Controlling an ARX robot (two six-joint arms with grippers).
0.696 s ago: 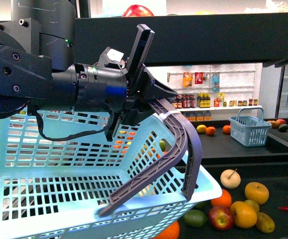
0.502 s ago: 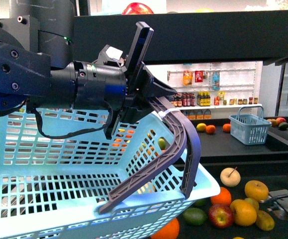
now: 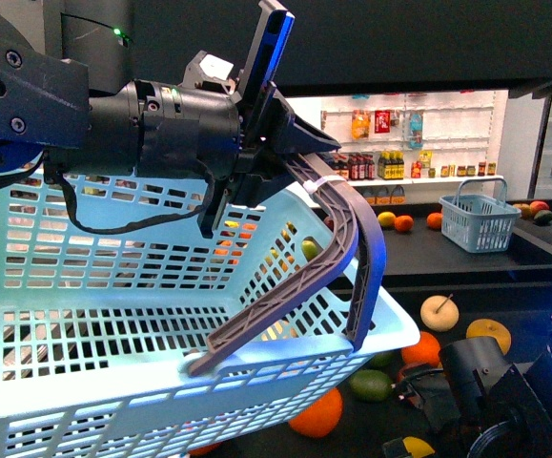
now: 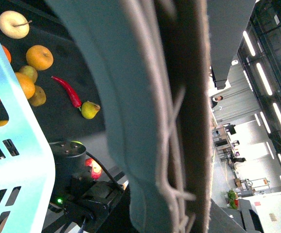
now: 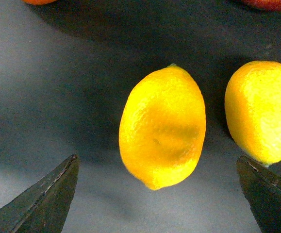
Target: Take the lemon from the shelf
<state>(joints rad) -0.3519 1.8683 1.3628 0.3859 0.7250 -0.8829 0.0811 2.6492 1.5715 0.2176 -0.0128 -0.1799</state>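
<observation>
Right wrist view, main item: the lemon (image 5: 162,127), a bright-yellow oval lying on its side on the dark tray of the shelf (image 5: 43,97), touching nothing

Right gripper (image 5: 155,201): jaws spread wide, one dark fingertip on either side of the lemon, both clear of its rind, holding nothing

Neighbour: a second yellow fruit (image 5: 261,111) just beside the lemon but apart from it, close to one fingertip

Left gripper (image 3: 277,157): clamped on the grey handle (image 3: 337,258) of the pale blue basket (image 3: 161,315), held up to the left of the lemon

Handling, judged: light and firm, with a smooth waxy rind likely to roll or slip out of a pinch near its tips; best taken across the widest middle with a moderate squeeze, keeping clear of the neighbour
</observation>
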